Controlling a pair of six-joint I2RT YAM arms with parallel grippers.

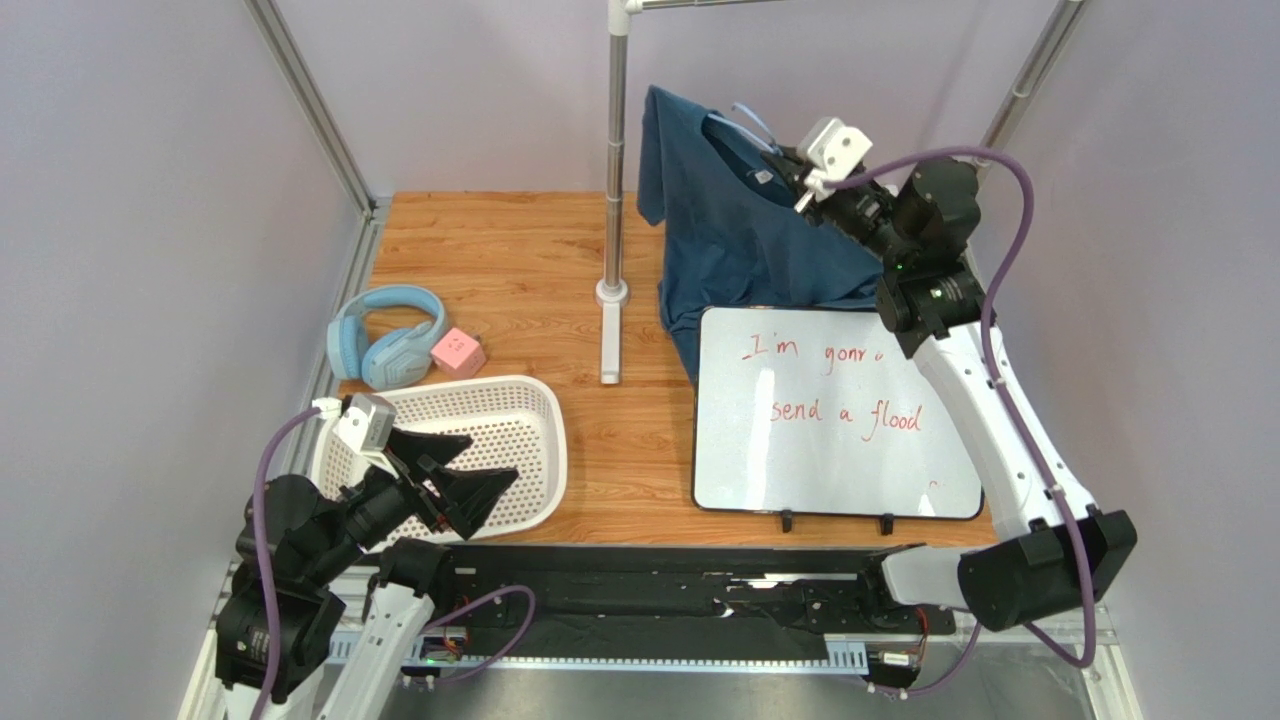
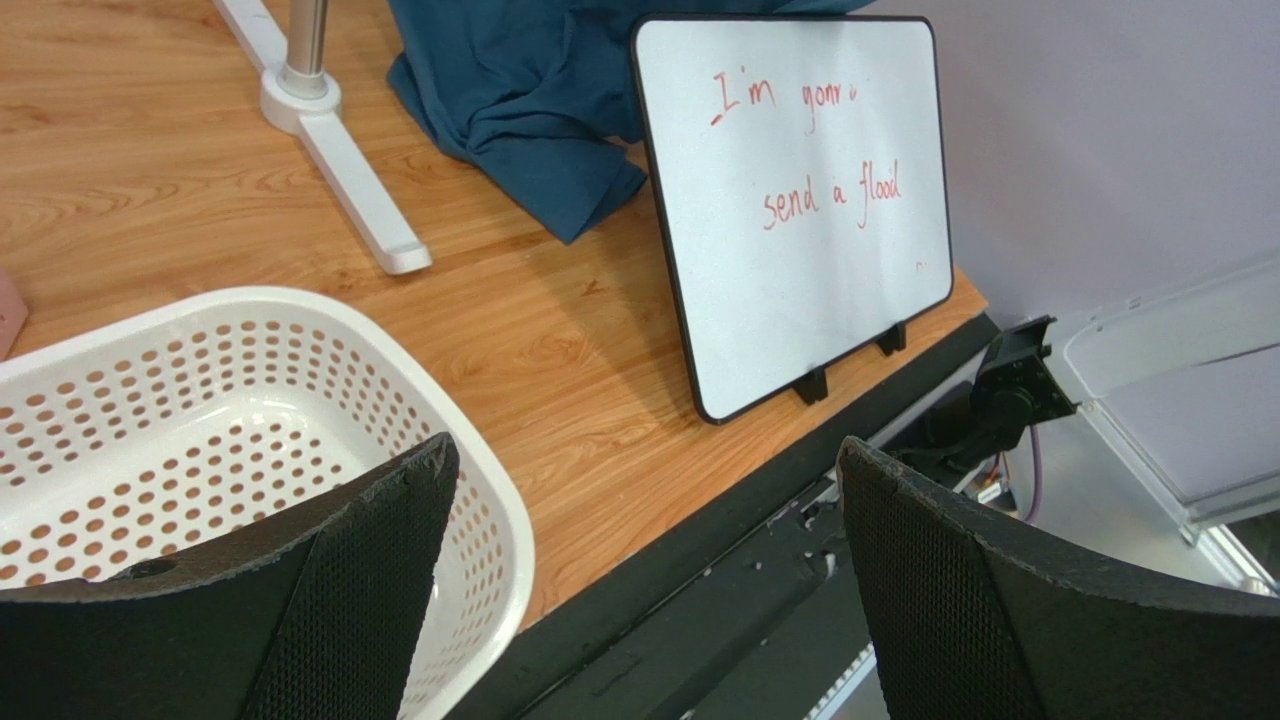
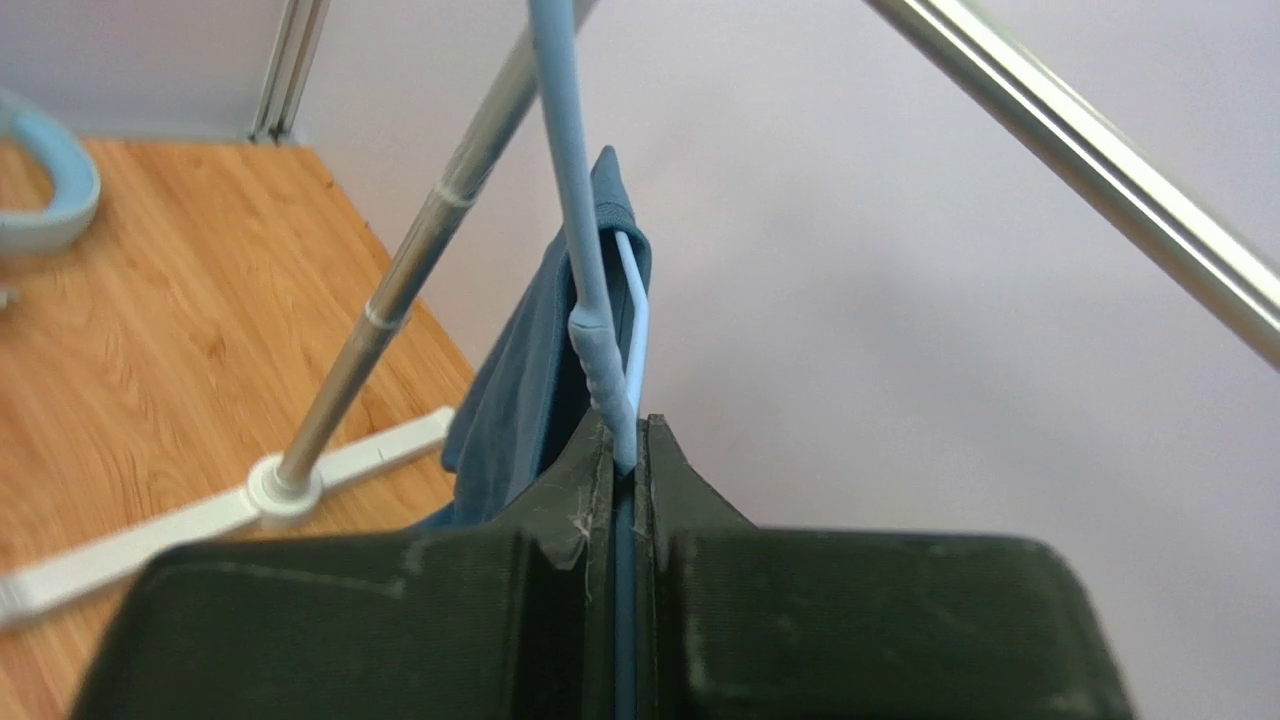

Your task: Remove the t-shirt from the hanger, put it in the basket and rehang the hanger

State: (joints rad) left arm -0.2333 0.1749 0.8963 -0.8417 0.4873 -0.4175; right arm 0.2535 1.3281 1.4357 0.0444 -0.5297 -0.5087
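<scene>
The worry sits at the right gripper (image 3: 631,450): its jaws are clenched flat on the thin wire of the hanger (image 3: 594,300). Wire that slim could, I reckon, twist or slide out of the pinch if the arm tugs sideways, or the pull could tip the rack pole (image 1: 616,150) on its foot. The t-shirt (image 1: 736,240) hangs just right of that pole, draped on the hanger, its hem bunched on the table behind a whiteboard (image 1: 834,413). The cloth may snag on the wire shoulders rather than slip off. Well down and left of the pole, the left gripper (image 1: 466,488) hovers spread fully wide over a white basket (image 1: 481,384), holding nothing.
</scene>
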